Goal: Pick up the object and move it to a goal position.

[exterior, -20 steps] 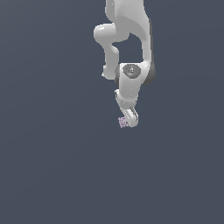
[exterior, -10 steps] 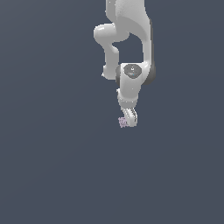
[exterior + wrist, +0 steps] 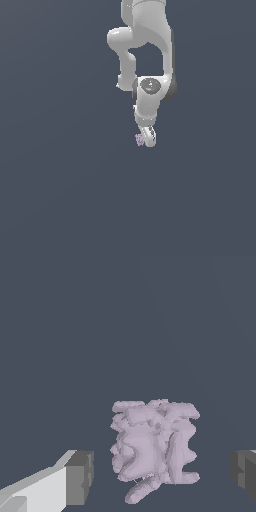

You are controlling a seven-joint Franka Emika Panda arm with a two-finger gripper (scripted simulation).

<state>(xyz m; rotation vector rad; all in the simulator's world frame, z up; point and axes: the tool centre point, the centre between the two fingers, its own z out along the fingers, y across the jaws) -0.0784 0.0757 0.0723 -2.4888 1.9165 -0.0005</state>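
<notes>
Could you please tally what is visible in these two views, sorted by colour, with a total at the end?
White: 1, the robot arm with its gripper.
Pale pink-lilac: 1, the irregular lump lying between the dark grey finger pads, apart from both.
Total: 2

No writing, labels, brands or numbers can be read anywhere here: not on the white robot arm [image 3: 150, 45], nor on the plain dark grey-blue ground [image 3: 60, 190].
</notes>
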